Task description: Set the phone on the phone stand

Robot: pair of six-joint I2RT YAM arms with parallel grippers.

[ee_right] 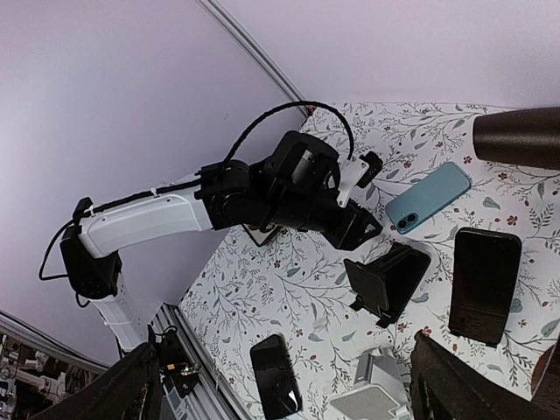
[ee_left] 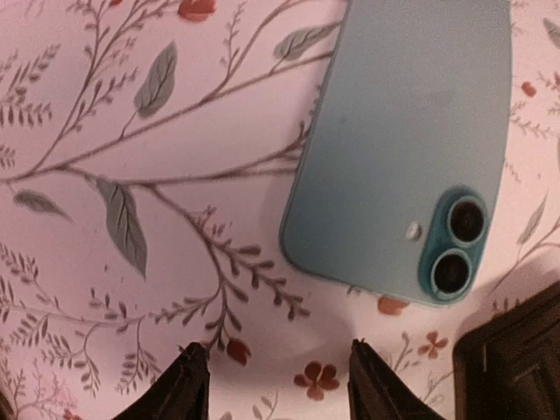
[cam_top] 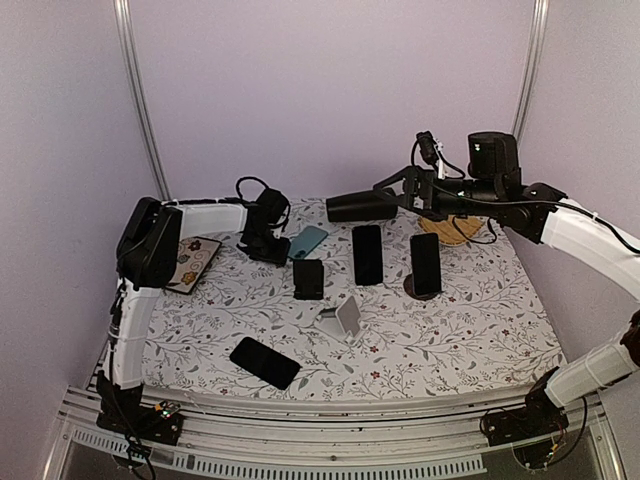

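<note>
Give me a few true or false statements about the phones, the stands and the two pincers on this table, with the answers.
1. The teal phone lies with its camera lenses facing up. True.
2. The left pincer grips the teal phone. False: its fingers stand apart with nothing between them, and the phone lies just ahead of them.
3. A phone sits on the white stand. False: that stand holds nothing.
4. The right pincer is open, up above the table. True.
5. A black phone lies flat near the table's front edge. True.
</note>
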